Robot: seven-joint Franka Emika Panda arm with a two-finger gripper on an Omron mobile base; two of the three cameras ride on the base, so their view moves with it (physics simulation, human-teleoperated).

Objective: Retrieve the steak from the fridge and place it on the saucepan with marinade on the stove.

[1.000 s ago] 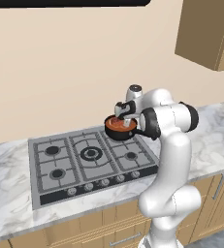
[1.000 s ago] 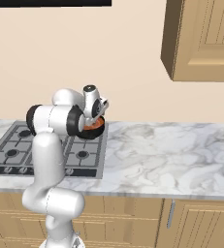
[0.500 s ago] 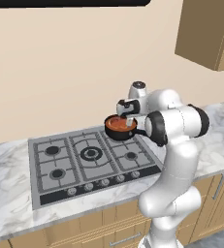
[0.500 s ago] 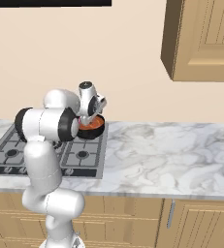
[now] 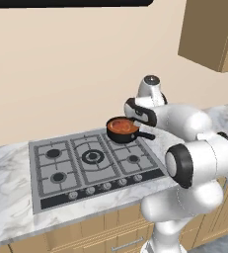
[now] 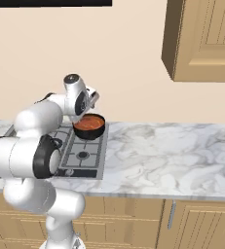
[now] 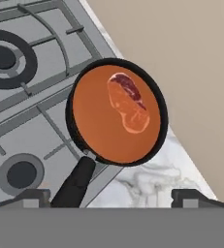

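Hand view, gripper (image 7: pixel 111 196) at bottom edge stood wide open, held nothing, saucepan (image 7: pixel 79 127) at frame centre contained orange marinade (image 7: pixel 96 126) and steak (image 7: pixel 128 102).

A grey-veined white marble countertop (image 6: pixel 172 151) runs along a plain beige wall (image 5: pixel 76 64). Light wooden base cabinets (image 6: pixel 201 223) sit beneath it, one with a bar handle (image 6: pixel 171 214), and a wooden wall cabinet (image 6: pixel 201 39) hangs above; the dark band (image 5: pixel 66 2) overhead is possibly a hood
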